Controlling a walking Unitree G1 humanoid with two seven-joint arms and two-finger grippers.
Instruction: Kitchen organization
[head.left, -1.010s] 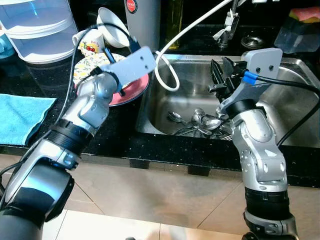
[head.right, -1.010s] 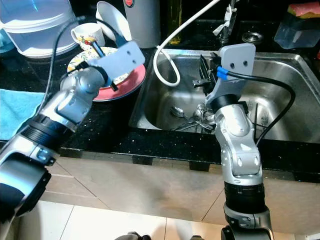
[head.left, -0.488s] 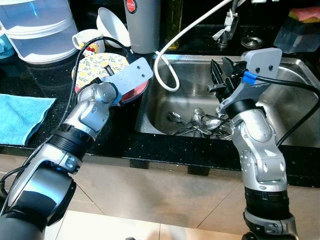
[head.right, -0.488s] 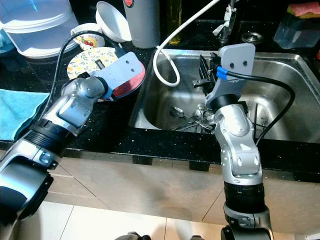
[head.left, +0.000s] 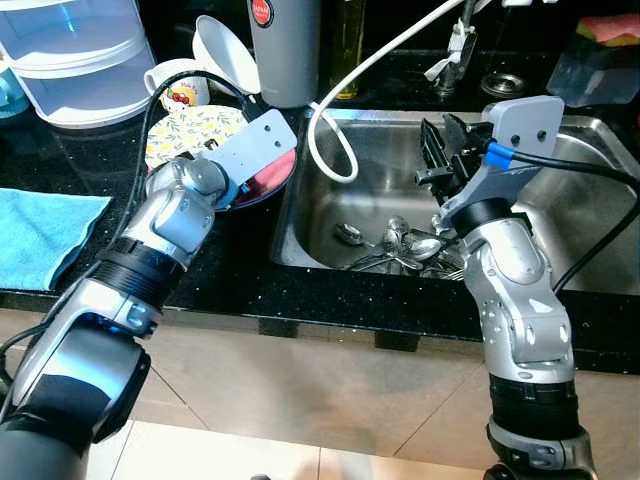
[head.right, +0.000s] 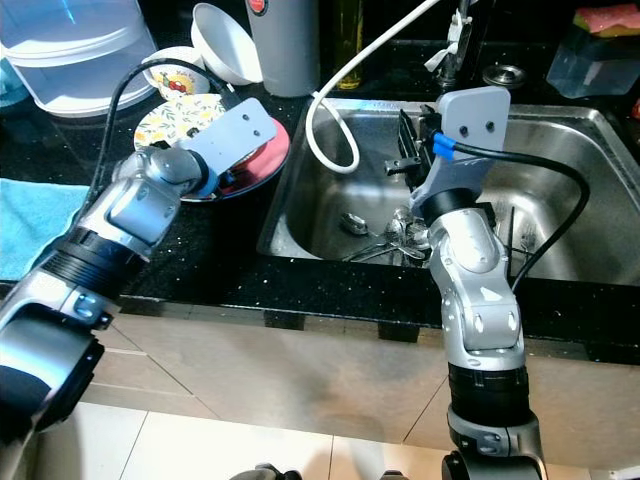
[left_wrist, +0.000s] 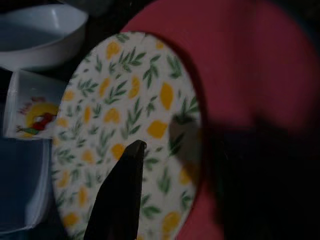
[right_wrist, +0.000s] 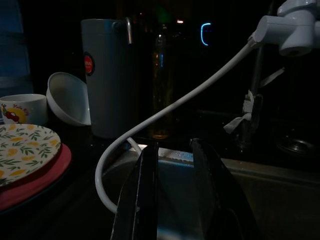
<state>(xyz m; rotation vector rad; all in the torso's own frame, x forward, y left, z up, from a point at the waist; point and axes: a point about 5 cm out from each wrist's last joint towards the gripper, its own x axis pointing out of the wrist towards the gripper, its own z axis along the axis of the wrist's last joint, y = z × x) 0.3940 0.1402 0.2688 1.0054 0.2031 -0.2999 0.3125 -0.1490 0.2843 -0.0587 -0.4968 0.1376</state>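
The left gripper (left_wrist: 131, 165) hangs low over the stacked plates; its one visible black finger (left_wrist: 120, 195) lies across the lemon plate (left_wrist: 125, 130), and whether it is parted or closed I cannot tell. The left arm (head.left: 170, 225) bends at the elbow and reaches forward across the black counter (head.left: 90, 150), its grey wrist plate covering part of the red plate (head.right: 265, 160) beside the sink (head.left: 380, 150). The right gripper (right_wrist: 172, 165) hovers over the sink basin with a narrow gap between its fingers, grasping nothing; its arm stands upright from the counter's edge.

The head views show spoons (head.left: 400, 245) piled in the basin. The right wrist view shows a white hose (right_wrist: 165, 112), a grey canister (right_wrist: 107, 75), a bowl (right_wrist: 67, 97) and a mug (right_wrist: 22, 107).
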